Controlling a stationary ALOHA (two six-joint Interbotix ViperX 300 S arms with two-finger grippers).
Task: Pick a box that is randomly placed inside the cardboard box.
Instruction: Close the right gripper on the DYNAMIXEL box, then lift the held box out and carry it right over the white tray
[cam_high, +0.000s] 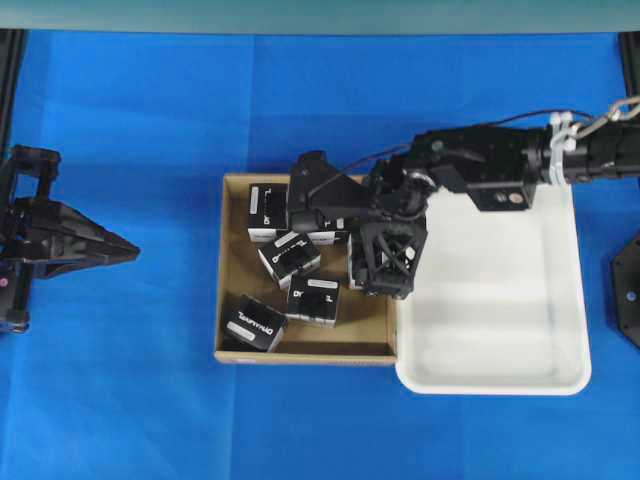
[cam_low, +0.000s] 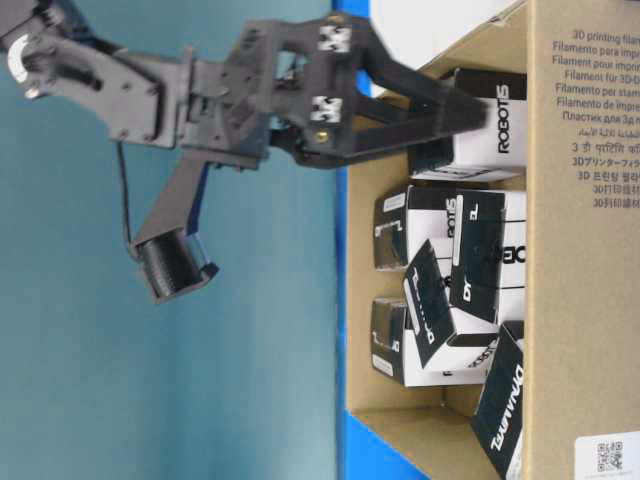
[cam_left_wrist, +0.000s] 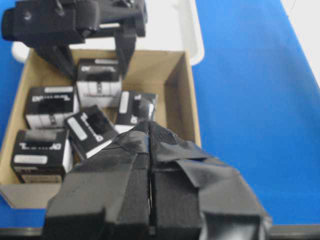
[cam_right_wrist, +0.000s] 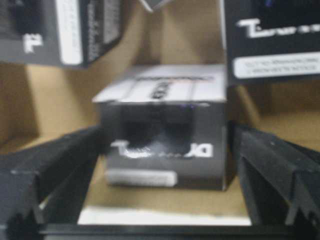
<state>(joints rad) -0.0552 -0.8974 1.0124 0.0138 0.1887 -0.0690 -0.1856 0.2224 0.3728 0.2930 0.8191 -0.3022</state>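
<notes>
1. Blue table cover: fills the overhead view under everything.
2. White plastic tray: at 3 o'clock of the cardboard box, its left wall touching the box's right wall.
3. Cardboard box: shallow, brown, near the middle of the overhead view. Six look-alike black cartons lie in it, some flat, some tilted against each other.
4. My right arm reaches in from 2 o'clock over the tray's top-left corner into the box.
5. My right gripper: fingers spread wide, one on each side of the box, which sits between them in the right wrist view. I see a narrow gap on both sides; contact I cannot confirm.
6. That box sits at roughly 2 o'clock of the cardboard box's interior, mostly hidden under my gripper from overhead.
7. My left gripper: at 9 o'clock, well apart from the cardboard box, fingers pressed together, holding nothing.
</notes>
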